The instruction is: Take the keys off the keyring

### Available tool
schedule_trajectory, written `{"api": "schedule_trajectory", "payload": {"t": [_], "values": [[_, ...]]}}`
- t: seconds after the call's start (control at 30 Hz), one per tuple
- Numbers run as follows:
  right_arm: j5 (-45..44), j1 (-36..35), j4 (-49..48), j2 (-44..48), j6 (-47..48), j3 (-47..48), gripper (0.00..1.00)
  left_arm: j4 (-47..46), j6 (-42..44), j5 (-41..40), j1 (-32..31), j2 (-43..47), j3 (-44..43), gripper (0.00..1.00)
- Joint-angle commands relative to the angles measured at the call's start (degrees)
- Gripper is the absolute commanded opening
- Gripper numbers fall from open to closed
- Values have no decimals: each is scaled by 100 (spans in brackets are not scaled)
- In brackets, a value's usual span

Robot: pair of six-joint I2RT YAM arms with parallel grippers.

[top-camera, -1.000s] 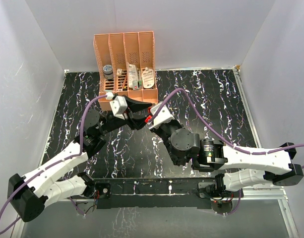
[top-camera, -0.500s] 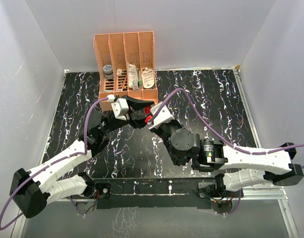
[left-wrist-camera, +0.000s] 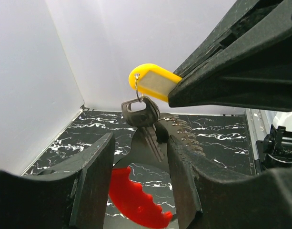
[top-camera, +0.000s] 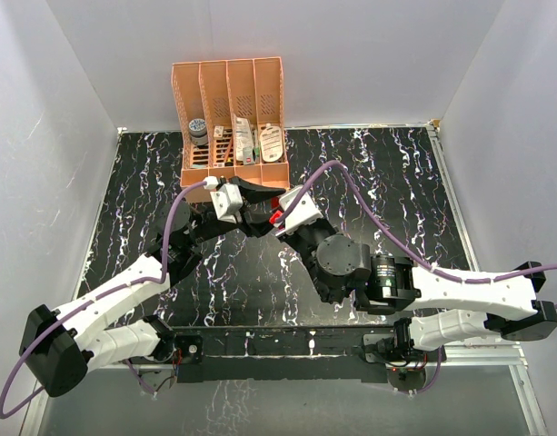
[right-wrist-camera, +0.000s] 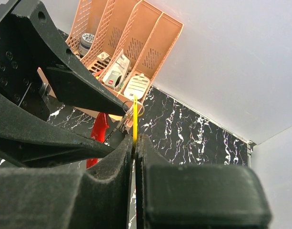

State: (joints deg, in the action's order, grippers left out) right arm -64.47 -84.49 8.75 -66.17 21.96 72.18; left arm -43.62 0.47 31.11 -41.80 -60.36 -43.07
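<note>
Keyring [left-wrist-camera: 137,93] and its dark-headed key [left-wrist-camera: 145,119] hang from a yellow tag [left-wrist-camera: 153,82] pinched in the right gripper [right-wrist-camera: 135,139], over the desk's far half. The left gripper [left-wrist-camera: 139,145], jaws parted around the key, has edged nearer.

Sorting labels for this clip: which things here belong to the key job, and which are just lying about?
In the job: yellow tag, pinched in the right tool; wire ring; dark-headed key hanging from it; left tool facing the key.
Lying about: orange rack at the back wall; red toothed piece, role unclear.
</note>
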Motion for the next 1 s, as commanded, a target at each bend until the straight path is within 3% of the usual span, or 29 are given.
{"api": "schedule_trajectory", "payload": {"t": [0.0,0.27,0.5,0.87,0.97], "values": [[38,-15,-347,204,-42,50,0,-15,158,36,-30,99,-149,47],[35,-15,-391,207,-40,11,0,-603,-184,207,-28,34,-75,43],[50,-14,-466,218,-42,-12,0,-1037,-637,411,-29,-156,-49,30],[55,-14,-596,292,59,-23,0,-887,-728,677,-25,-289,-119,22],[56,-10,-673,343,126,-36,0,-831,-671,664,-22,-288,-122,12]]}}
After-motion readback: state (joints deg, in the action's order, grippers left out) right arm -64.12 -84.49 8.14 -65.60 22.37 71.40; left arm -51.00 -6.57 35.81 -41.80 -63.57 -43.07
